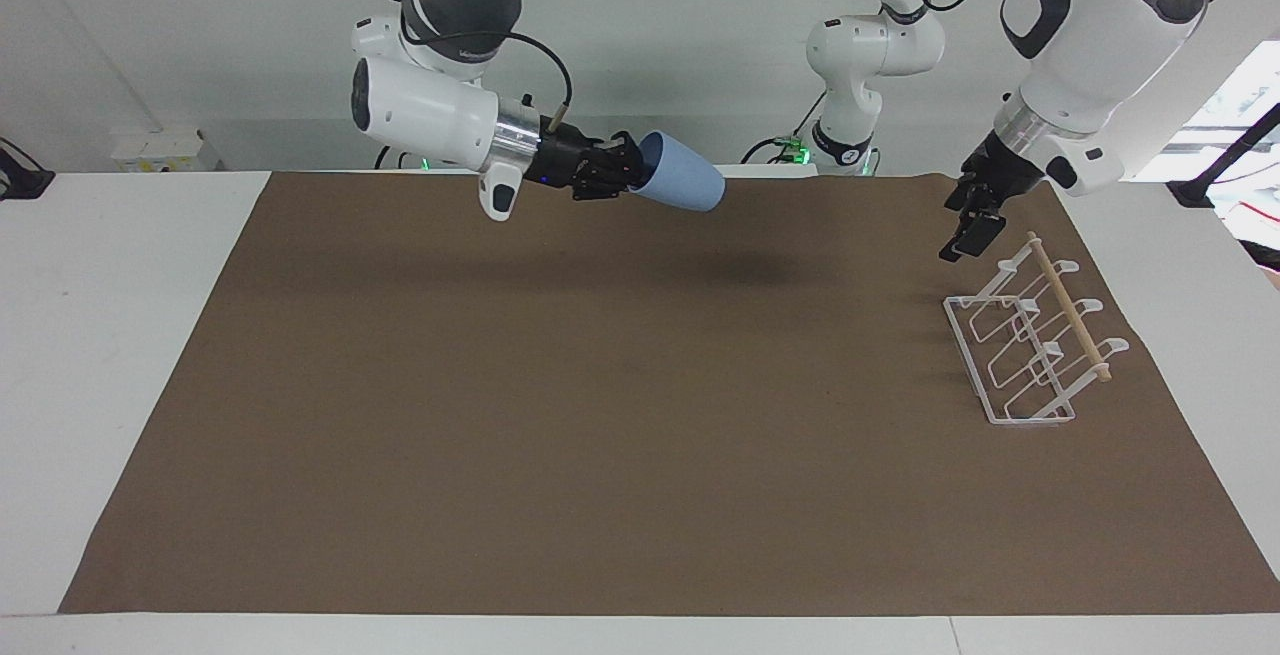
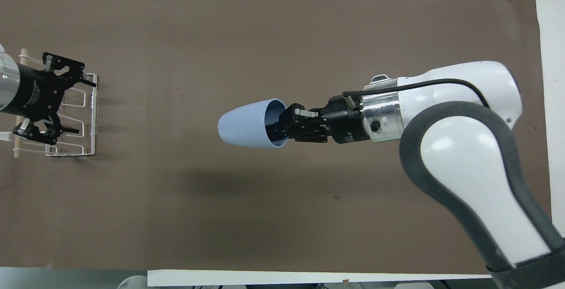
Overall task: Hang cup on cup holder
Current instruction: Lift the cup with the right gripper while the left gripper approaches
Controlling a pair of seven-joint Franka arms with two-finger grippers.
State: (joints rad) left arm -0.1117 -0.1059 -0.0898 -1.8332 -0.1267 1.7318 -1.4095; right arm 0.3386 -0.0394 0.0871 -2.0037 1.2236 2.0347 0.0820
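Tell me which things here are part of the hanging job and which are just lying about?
Part of the job:
- cup, light blue, held by its rim in the shut right hand, up over the brown mat
- cup holder, white wire rack at the left arm's end
- left hand, open, over the cup holder

Just there:
- brown mat
- white table

A white tabletop stands against a plain pale wall, most of it covered by a brown mat. Bright daylight comes through a window at one end.
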